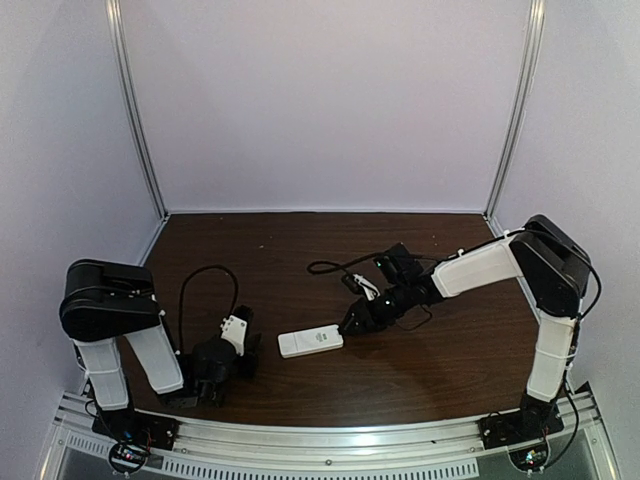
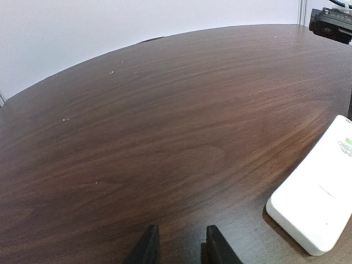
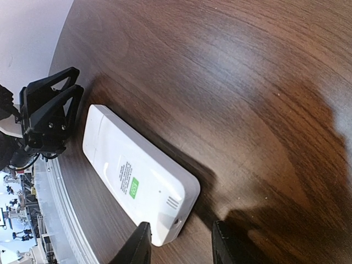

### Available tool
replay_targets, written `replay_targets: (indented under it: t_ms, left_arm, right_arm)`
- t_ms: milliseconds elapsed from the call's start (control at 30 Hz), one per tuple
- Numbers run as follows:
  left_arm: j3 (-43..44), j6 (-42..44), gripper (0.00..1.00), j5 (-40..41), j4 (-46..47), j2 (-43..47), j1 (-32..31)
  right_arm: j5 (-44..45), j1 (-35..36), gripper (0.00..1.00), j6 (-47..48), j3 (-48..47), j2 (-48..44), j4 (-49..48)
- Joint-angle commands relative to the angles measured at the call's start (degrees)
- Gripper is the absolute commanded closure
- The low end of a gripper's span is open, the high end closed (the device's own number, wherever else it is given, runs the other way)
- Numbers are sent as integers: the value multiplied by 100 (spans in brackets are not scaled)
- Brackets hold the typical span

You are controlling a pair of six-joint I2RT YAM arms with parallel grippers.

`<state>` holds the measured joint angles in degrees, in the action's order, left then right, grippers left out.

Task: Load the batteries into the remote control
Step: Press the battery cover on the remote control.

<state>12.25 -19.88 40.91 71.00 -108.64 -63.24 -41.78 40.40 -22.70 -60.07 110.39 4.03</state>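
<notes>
The white remote control [image 1: 310,341] lies flat on the dark wooden table with its back up, showing a green label and small slits; no buttons or display show. My right gripper [image 1: 352,318] is open and low at the remote's right end, its fingertips [image 3: 140,242] straddling the corner of the remote [image 3: 137,179]. My left gripper [image 1: 250,346] is open and empty, low over the table to the left of the remote [image 2: 316,206]. It also shows in the right wrist view [image 3: 49,110]. The batteries are not in view.
A black cable [image 1: 330,268] loops on the table behind the right gripper. An aluminium rail [image 1: 320,440] runs along the near edge. White walls close in the back and sides. The right arm's black parts [image 2: 333,22] show in the left wrist view.
</notes>
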Motion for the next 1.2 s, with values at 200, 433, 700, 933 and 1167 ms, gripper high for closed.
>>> replay_targets:
  t_ms: [200, 433, 700, 933, 1167]
  left_arm:
    - [239, 367, 64, -49, 994, -484, -30]
    - [206, 576, 66, -594, 1545, -648, -12]
    - [50, 427, 55, -700, 1127, -328, -54]
    - [293, 173, 57, -696, 185, -88, -113]
    - [263, -389, 58, -151, -485, 308, 140]
  right_arm:
    - [-84, 29, 62, 20, -136, 220, -26]
    - [-94, 47, 62, -16, -123, 221, -61]
    - [-94, 72, 61, -7, -127, 214, -43]
    - [-120, 129, 62, -48, -140, 224, -96]
    - [-44, 139, 62, -50, -148, 200, -54]
